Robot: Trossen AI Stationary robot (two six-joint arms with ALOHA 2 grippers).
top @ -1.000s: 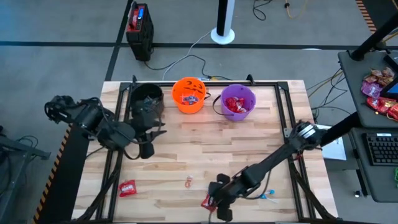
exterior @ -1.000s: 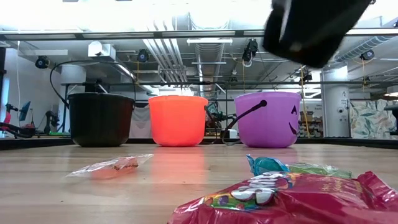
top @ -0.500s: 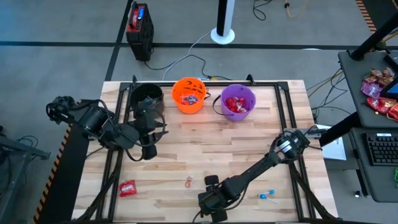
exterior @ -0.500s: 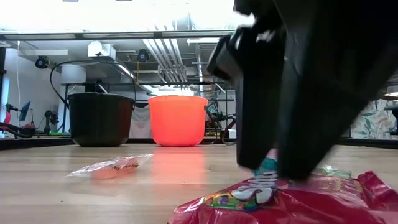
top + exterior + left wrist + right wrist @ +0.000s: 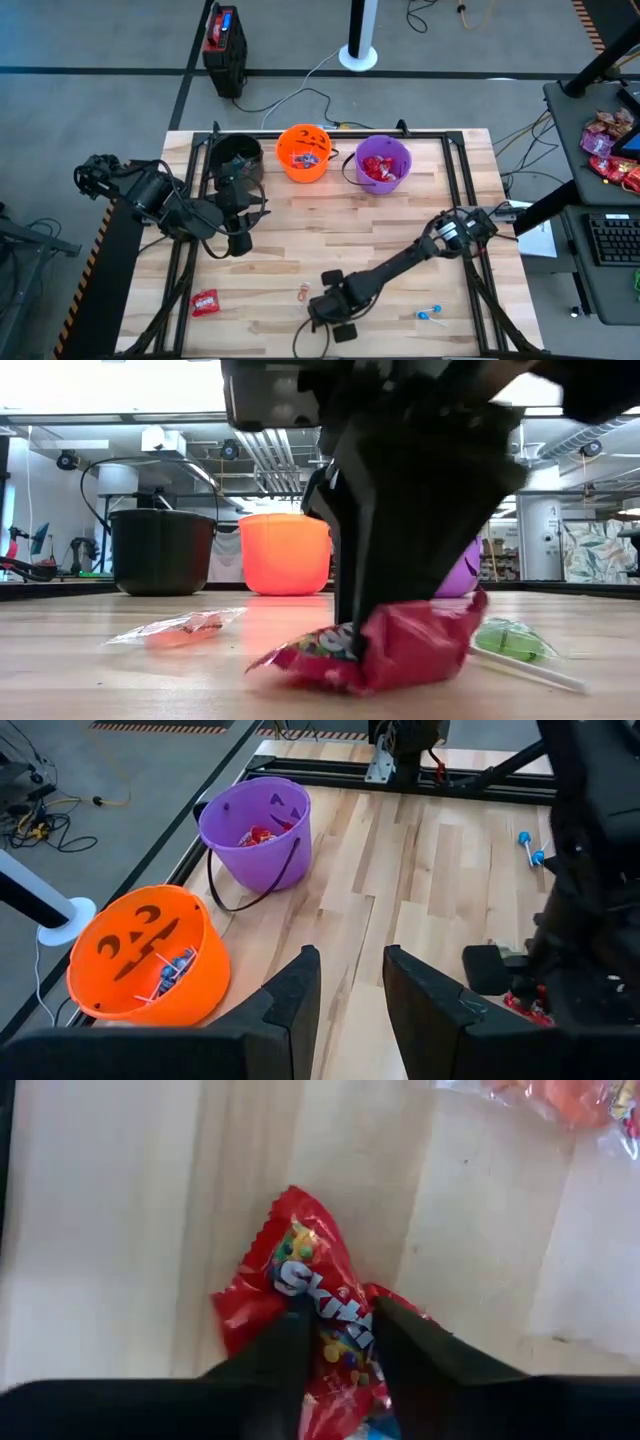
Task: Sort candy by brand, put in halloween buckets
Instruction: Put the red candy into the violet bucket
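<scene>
My right gripper (image 5: 335,322) stands at the table's near edge, around the middle, shut on a red candy packet (image 5: 300,1270) with a white logo. In the low view the packet (image 5: 400,650) is bunched up under the dark fingers. My left gripper (image 5: 352,1010) hangs open and holds nothing, above the table in front of the black bucket (image 5: 237,158). The orange pumpkin bucket (image 5: 304,152) and the purple bucket (image 5: 383,163) stand beside the black one along the far edge, each with candy inside. My right gripper pinches the red packet across its printed middle (image 5: 335,1315) between its two fingers (image 5: 285,1330). The fingers come from above and point steeply down. The packet is crumpled in the hold, and its underside (image 5: 330,678) rests on the table.
A second red packet (image 5: 204,301) lies near the front left. A clear-wrapped orange sweet (image 5: 303,292) lies just left of my right gripper. Blue lollipops (image 5: 430,314) lie to its right, and a green lollipop (image 5: 510,640) shows close by in the low view.
My right gripper has come down and moved toward the table's left along the near edge, rolling as it went. It has closed on the red packet. The packet, which lay flat, is now bunched up and has shifted left with the fingers.
</scene>
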